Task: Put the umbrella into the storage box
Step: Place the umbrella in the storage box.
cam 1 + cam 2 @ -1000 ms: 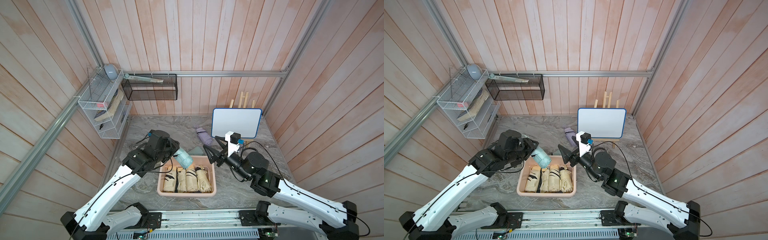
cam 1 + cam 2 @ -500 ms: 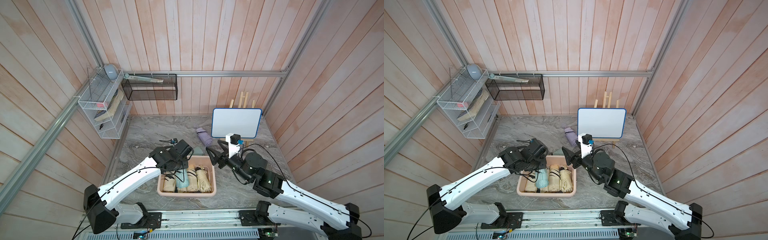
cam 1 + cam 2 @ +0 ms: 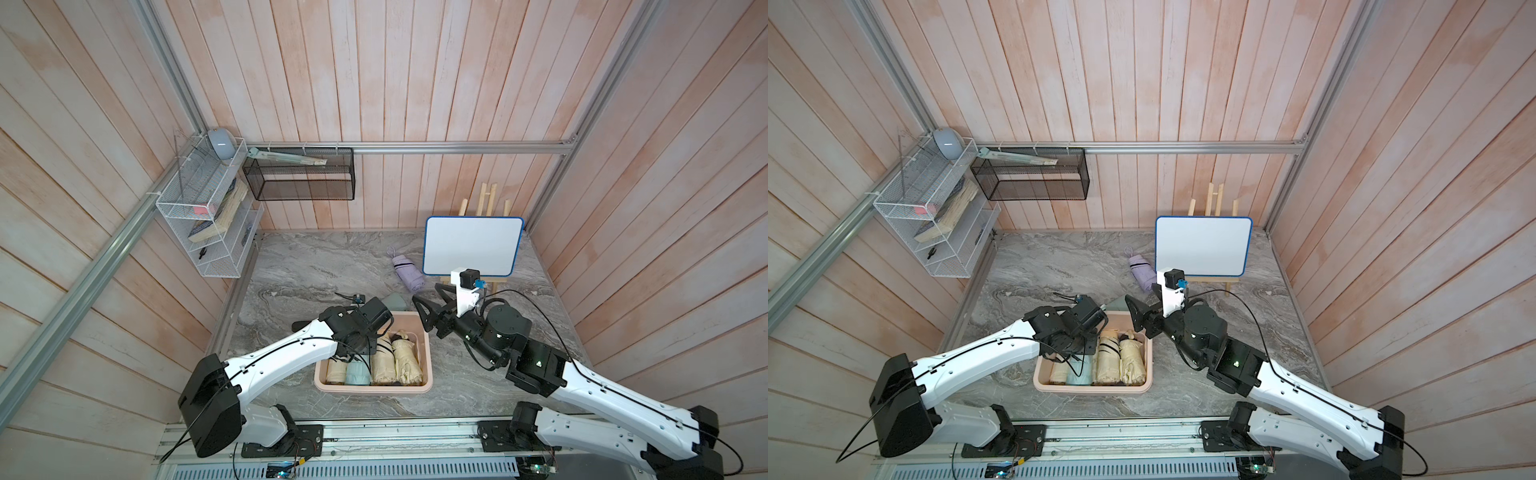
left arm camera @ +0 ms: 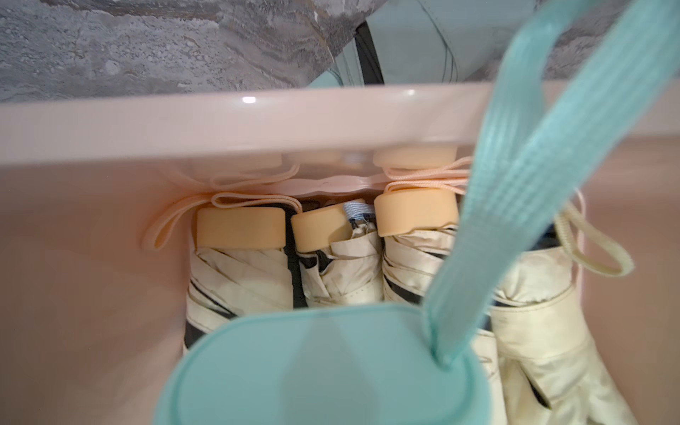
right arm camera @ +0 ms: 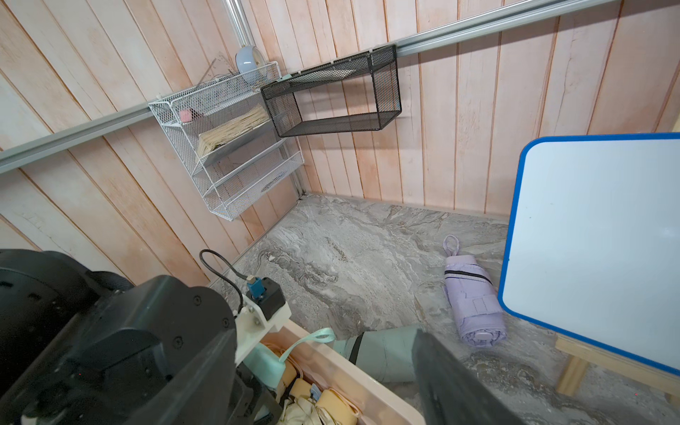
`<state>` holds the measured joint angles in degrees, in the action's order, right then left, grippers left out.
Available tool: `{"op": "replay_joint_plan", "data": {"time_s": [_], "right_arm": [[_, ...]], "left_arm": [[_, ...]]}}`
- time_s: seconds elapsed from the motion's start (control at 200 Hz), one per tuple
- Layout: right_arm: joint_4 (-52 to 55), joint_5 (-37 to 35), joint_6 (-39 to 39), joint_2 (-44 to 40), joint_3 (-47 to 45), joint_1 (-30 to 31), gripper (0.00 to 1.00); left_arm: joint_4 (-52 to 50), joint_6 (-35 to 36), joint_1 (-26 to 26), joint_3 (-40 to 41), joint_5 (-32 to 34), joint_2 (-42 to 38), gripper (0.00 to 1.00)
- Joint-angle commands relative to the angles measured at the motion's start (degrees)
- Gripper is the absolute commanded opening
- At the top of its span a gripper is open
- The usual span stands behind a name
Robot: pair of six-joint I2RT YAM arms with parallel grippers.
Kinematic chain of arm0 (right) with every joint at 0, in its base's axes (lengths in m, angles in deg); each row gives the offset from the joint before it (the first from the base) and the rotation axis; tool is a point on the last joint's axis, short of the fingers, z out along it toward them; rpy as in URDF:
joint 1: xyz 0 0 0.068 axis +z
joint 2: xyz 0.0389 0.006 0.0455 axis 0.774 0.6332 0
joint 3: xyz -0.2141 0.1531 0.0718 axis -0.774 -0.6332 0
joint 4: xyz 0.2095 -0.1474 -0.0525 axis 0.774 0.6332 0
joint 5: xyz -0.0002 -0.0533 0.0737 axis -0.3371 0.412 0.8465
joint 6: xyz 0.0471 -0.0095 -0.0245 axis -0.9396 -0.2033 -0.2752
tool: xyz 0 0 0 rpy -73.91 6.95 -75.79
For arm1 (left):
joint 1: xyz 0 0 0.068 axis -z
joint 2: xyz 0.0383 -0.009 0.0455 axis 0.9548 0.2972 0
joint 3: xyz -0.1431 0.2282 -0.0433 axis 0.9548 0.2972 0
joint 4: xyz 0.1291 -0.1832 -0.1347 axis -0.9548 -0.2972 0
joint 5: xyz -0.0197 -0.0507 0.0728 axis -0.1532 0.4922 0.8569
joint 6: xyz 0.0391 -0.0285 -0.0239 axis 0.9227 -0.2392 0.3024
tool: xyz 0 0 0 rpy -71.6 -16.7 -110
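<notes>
Box (image 3: 374,390), pink, is seated on the tabletop (image 3: 316,266) between the two arms. Four cream umbrellas (image 4: 243,272) are counted side by side in it in the left wrist view, peach handle ends toward the wall behind which a grey-green umbrella (image 3: 394,300) lies on the tabletop. The mint umbrella (image 3: 357,372) is in the box, laid over the cream ones toward the left arm's side. Its handle end fills the foreground of the left wrist view, and its strap (image 4: 533,165) crosses that view out of focus. The left pincer (image 3: 360,343) is lowered into the box at the mint handle. Its fingers are covered by the wrist in both top views and are not seen in its own view, but the umbrella is most likely still pinched. The right pincer (image 3: 424,293) is held spread above the box's far corner, nothing between its fingers. A lilac umbrella (image 3: 405,272) lies just beside the whiteboard (image 3: 473,245). The wall rack (image 3: 199,249) holds a book (image 3: 224,212), a pink item and a grey rounded object on top. Small dark things on its lower tiers cannot be made out. A pale flat item lies across the top of the mesh basket (image 3: 299,195).
</notes>
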<state>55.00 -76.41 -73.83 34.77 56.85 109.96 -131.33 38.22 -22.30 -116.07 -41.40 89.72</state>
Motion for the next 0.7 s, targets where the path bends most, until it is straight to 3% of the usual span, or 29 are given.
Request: {"op": "replay_joint_plan", "data": {"time_s": [0.0,0.265,0.46,0.695], "right_arm": [[-0.1,-0.6,-1.3,0.6,1.0,0.3,0.81],[0.4,-0.6,-0.7,1.8,2.1,0.2,0.81],[0.6,-1.0,1.0,2.8,2.8,0.2,0.81],[6.2,2.4,1.0,9.0,8.1,-4.0,0.82]], "left_arm": [[4.4,2.3,0.2,1.2,-0.3,0.8,0.45],[4.5,1.3,0.2,2.1,0.9,1.5,0.70],[2.8,-0.2,0.2,0.5,3.1,-2.5,0.74],[5.9,-2.5,0.0,-2.2,7.5,-13.7,0.75]]}}
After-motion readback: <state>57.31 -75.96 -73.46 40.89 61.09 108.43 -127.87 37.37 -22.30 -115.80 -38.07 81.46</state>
